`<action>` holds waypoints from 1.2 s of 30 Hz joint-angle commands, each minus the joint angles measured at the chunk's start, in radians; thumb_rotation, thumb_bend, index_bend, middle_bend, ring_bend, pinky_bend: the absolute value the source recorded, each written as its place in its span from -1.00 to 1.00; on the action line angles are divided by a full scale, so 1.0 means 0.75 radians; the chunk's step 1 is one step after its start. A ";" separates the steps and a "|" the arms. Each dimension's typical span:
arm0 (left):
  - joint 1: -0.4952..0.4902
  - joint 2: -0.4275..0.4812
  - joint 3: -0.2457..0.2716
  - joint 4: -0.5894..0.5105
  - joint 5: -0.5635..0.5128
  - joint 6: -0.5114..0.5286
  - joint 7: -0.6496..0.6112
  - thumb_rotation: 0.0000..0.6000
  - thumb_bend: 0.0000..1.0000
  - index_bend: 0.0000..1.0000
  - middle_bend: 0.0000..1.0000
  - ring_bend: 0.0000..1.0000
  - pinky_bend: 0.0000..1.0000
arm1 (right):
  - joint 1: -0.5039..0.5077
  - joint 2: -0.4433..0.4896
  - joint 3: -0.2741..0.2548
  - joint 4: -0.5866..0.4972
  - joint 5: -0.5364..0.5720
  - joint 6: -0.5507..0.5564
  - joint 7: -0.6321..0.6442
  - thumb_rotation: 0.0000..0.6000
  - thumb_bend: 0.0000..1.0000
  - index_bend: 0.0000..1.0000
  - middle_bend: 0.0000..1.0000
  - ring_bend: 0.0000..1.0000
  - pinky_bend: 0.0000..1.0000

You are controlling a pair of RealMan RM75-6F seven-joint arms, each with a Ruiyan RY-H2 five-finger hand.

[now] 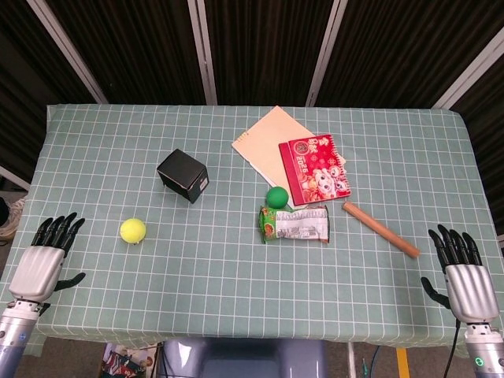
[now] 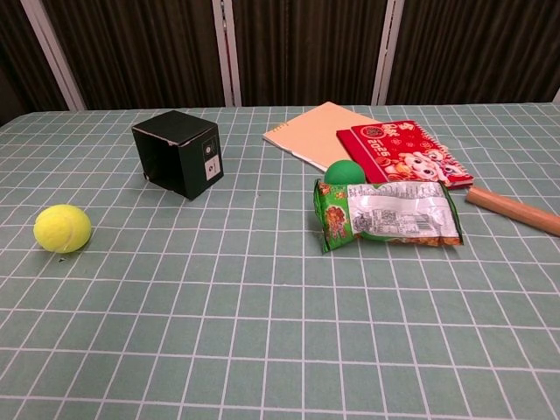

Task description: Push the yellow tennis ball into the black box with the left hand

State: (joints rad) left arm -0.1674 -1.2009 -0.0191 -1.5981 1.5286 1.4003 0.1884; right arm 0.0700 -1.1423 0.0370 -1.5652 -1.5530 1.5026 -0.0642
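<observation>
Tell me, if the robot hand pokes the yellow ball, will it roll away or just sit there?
The yellow tennis ball is round and rests free on the flat tablecloth, so it will probably roll at a light push. Its fuzzy skin may slow it a little. It could curve past the black box, since nothing beside it guides it. The left robot hand is apart from it.

Left hand [image 1: 49,253]: visible only in the head view, at the near left corner; back of the hand faces up, the fingers are straight and a little spread, pointing away from the robot, the thumb sticks out to the side; it holds nothing.
Left wrist: goes down out of the picture at the lower left edge.
Right hand [image 1: 464,274]: visible only in the head view, at the near right corner; same pose, fingers straight and apart, holding nothing.
Chest view: shows neither hand.
</observation>
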 commanded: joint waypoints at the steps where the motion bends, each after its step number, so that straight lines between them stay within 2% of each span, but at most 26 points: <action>1: 0.001 0.001 -0.003 -0.006 0.004 0.013 0.007 1.00 -0.84 -1.00 -1.00 -1.00 -1.00 | -0.001 0.000 -0.001 0.004 0.002 -0.001 -0.003 1.00 -0.36 -1.00 -1.00 -1.00 -1.00; 7: -0.004 0.005 0.002 -0.013 0.008 0.004 0.003 1.00 -0.84 -1.00 -0.97 -0.99 -0.98 | -0.008 0.004 -0.002 0.005 0.013 0.000 -0.004 1.00 -0.36 -1.00 -1.00 -1.00 -1.00; 9: -0.008 0.005 0.005 -0.012 -0.012 -0.023 0.017 1.00 -0.80 -0.85 -0.71 -0.81 -0.76 | -0.011 0.006 0.001 0.002 0.011 0.008 -0.003 1.00 -0.36 -1.00 -1.00 -1.00 -1.00; 10: -0.010 0.008 0.010 -0.016 -0.029 -0.045 0.034 1.00 -0.77 -0.70 -0.52 -0.64 -0.54 | -0.012 0.007 0.001 0.002 0.011 0.011 -0.004 1.00 -0.36 -1.00 -1.00 -1.00 -1.00; 12: -0.025 0.028 0.031 -0.044 -0.063 -0.121 0.072 1.00 -0.70 -0.40 -0.27 -0.39 -0.21 | -0.013 0.008 0.000 0.001 0.012 0.009 -0.002 1.00 -0.36 -1.00 -1.00 -1.00 -1.00; 13: -0.033 0.036 0.039 -0.054 -0.069 -0.149 0.072 1.00 -0.65 -0.28 -0.18 -0.30 -0.09 | -0.012 0.008 0.000 0.002 0.014 0.004 -0.002 1.00 -0.36 -1.00 -1.00 -1.00 -1.00; 15: -0.044 0.045 0.049 -0.057 -0.071 -0.179 0.078 1.00 -0.56 -0.14 -0.07 -0.20 -0.01 | -0.009 0.007 0.000 0.005 0.021 -0.006 0.000 1.00 -0.36 -1.00 -1.00 -1.00 -1.00; 18: -0.047 0.027 0.044 -0.020 -0.073 -0.173 0.127 1.00 -0.45 -0.06 0.02 -0.09 0.07 | -0.007 0.007 0.001 0.008 0.026 -0.014 0.005 1.00 -0.36 -1.00 -1.00 -1.00 -1.00; 22: -0.068 -0.016 0.028 0.047 -0.095 -0.198 0.146 1.00 -0.39 -0.01 0.07 -0.04 0.08 | -0.013 0.015 0.011 0.006 0.033 0.003 0.014 1.00 -0.36 -1.00 -1.00 -1.00 -1.00; 32: -0.214 -0.155 -0.012 0.311 -0.175 -0.446 0.139 1.00 -0.34 0.03 0.06 -0.02 0.07 | -0.030 0.034 0.030 0.003 0.056 0.034 0.044 1.00 -0.36 -1.00 -1.00 -1.00 -1.00; 36: -0.250 -0.189 -0.010 0.352 -0.159 -0.486 0.125 1.00 -0.30 0.04 0.05 -0.03 0.06 | -0.029 0.037 0.034 0.007 0.065 0.028 0.054 1.00 -0.36 -1.00 -1.00 -1.00 -1.00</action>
State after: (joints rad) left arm -0.3446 -1.3320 -0.0253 -1.3446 1.4063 1.0455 0.2875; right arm 0.0480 -1.1148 0.0620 -1.5608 -1.5053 1.5247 -0.0245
